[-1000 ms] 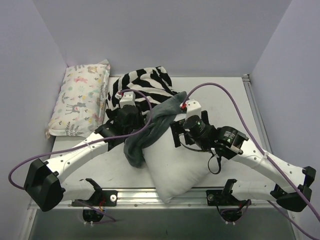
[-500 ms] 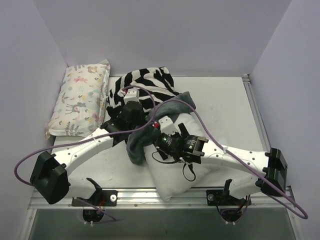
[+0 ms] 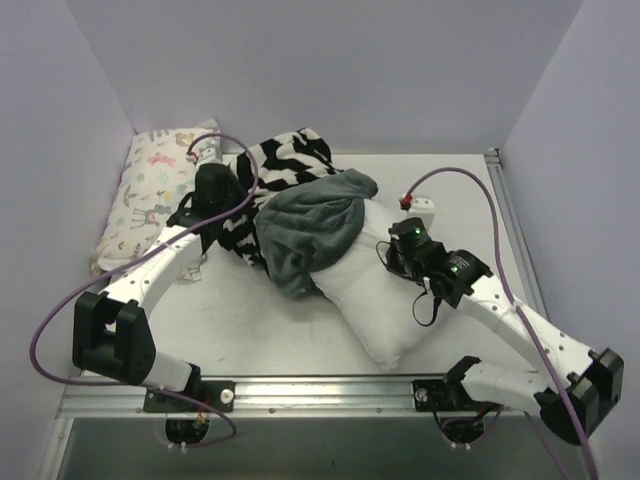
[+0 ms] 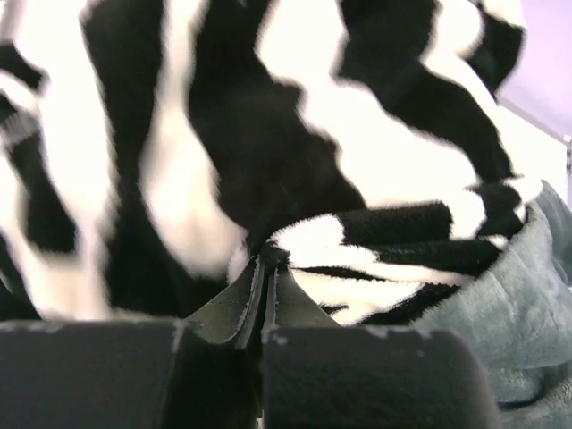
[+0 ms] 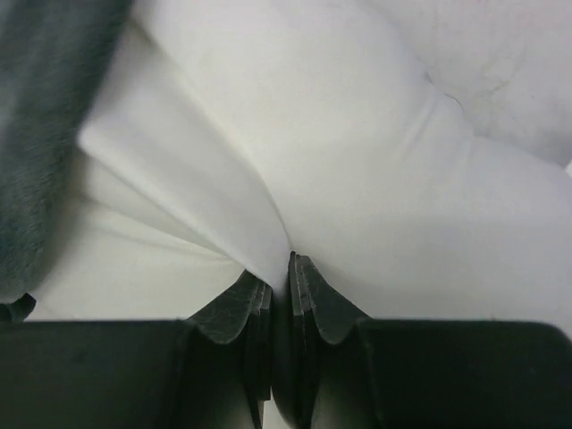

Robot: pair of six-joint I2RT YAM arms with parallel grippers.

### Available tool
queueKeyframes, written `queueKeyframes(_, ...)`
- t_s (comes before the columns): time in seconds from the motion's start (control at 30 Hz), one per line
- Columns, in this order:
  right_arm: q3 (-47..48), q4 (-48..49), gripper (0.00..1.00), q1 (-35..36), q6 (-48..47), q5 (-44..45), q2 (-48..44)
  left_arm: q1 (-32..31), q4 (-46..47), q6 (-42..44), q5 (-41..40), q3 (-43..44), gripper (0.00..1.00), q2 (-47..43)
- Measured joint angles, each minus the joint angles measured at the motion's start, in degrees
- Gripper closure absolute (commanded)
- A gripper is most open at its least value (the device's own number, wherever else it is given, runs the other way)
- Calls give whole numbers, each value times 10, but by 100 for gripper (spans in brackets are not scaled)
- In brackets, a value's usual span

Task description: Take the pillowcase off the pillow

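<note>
The pillowcase point(image 3: 300, 165), zebra-striped outside and grey-teal inside point(image 3: 312, 225), lies bunched over the far end of the white pillow point(image 3: 375, 300), which stretches diagonally toward the near edge. My left gripper point(image 3: 232, 205) sits at the pillowcase's left side; in the left wrist view its jaws point(image 4: 265, 259) are shut on a fold of the striped pillowcase point(image 4: 375, 152). My right gripper point(image 3: 392, 252) presses on the pillow's right side; in the right wrist view its jaws point(image 5: 284, 261) are shut, pinching a fold of the pillow point(image 5: 357, 134). The grey-teal fabric point(image 5: 45, 116) shows at that view's left.
A smaller pastel animal-print pillow point(image 3: 150, 195) lies along the left wall. Purple cables loop over both arms. A metal rail point(image 3: 330, 390) runs along the table's near edge, and walls close in the left, back and right.
Both grippers have shut, the left on the pillowcase, the right on the pillow. The left arm pulled the pillowcase left and back; the right arm drew the pillow right, exposing more white pillow.
</note>
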Motion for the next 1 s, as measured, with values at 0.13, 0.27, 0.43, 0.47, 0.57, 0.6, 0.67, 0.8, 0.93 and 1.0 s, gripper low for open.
queueKeyframes(0.13,1,-1,100,-97,-2,-71,-29,66,-22,-20,51,5,100,12)
queueKeyframes(0.27,13,-9,100,-158,-5,-136,-30,89,-44,-27,88,12,100,17)
queueKeyframes(0.43,30,-31,100,-186,-13,-168,-24,74,-32,-30,94,-8,100,9)
queueKeyframes(0.47,33,-36,80,-187,-17,-170,-22,65,-24,-30,83,-22,100,2)
queueKeyframes(0.57,43,-63,17,-150,-31,-135,-20,32,-3,-30,46,-60,100,-14)
queueKeyframes(0.6,50,-72,10,-123,-40,-105,-20,22,6,-32,32,-71,100,-17)
queueKeyframes(0.67,65,-78,0,-61,-64,-61,-21,7,19,-34,10,-87,100,-19)
queueKeyframes(0.8,75,-70,0,51,-113,-1,-31,-17,40,-35,-24,-103,100,-21)
queueKeyframes(0.93,68,-54,0,148,-162,46,-24,-29,49,-35,-38,-109,100,-29)
queueKeyframes(1.0,56,-40,0,175,-178,50,-9,-31,50,-35,-39,-111,100,-35)
